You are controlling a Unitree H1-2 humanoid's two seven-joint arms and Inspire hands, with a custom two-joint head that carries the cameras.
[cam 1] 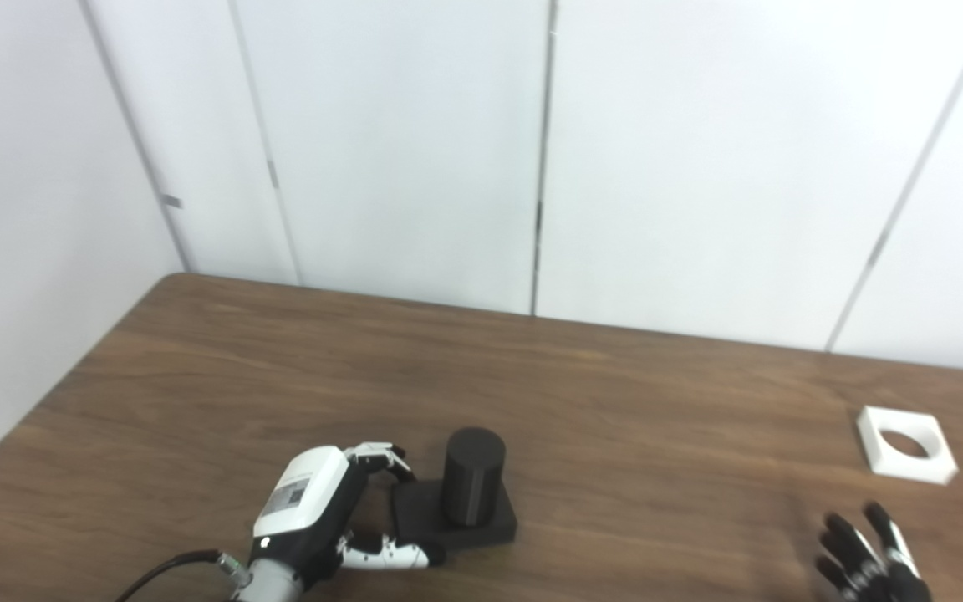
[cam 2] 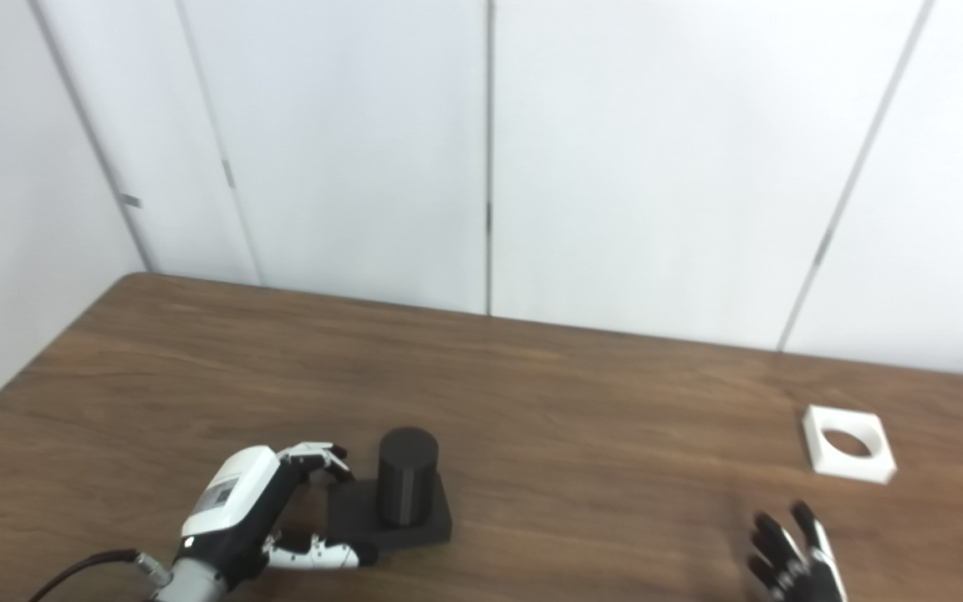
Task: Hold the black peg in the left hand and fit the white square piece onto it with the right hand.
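The black peg (cam 1: 471, 486) is an upright cylinder on a square black base (cam 1: 498, 525), standing near the table's front edge, left of centre. My left hand (cam 1: 323, 510) is open just left of the base, fingers and thumb spread toward it, tips at or near its left edge. The white square piece (cam 1: 904, 444) with a round hole lies flat at the far right. My right hand (cam 1: 870, 560) is open at the bottom right, fingers apart, a short way in front of the white piece and apart from it.
The brown wooden table (cam 1: 615, 401) carries only these things. White wall panels (cam 1: 415, 150) stand close behind its far edge. The table's left edge runs diagonally at the left of the views.
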